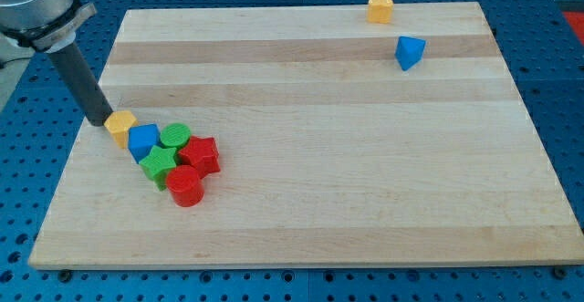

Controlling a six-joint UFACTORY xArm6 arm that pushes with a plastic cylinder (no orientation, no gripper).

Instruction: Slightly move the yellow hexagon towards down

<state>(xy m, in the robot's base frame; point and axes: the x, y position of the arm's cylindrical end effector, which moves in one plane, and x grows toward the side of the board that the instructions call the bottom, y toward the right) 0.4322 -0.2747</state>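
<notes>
Nearest the camera, spotted red cylinder at the bottom of a tight cluster on the wooden board. Counted around it a red block, a green block, a green cylinder and a blue block. Found the yellow hexagon at the cluster's upper left, near the board's left edge, touching or nearly touching that blue block on its lower right. Caught my tip right at the hexagon's left side, level with it or a shade higher; could not tell contact from a hair's gap. Carried nothing, of course: bare dark rod, nothing to open or close. Judged that placement the crux: a shove from there would have sent the hexagon towards the view's right, into the blue block, not down. Reckoned on needing to round to the hexagon's top side first, then nudge briefly towards the view's bottom. Noted open board below the hexagon. Left alone, well apart: another yellow block at the top edge and a second blue block below it
</notes>
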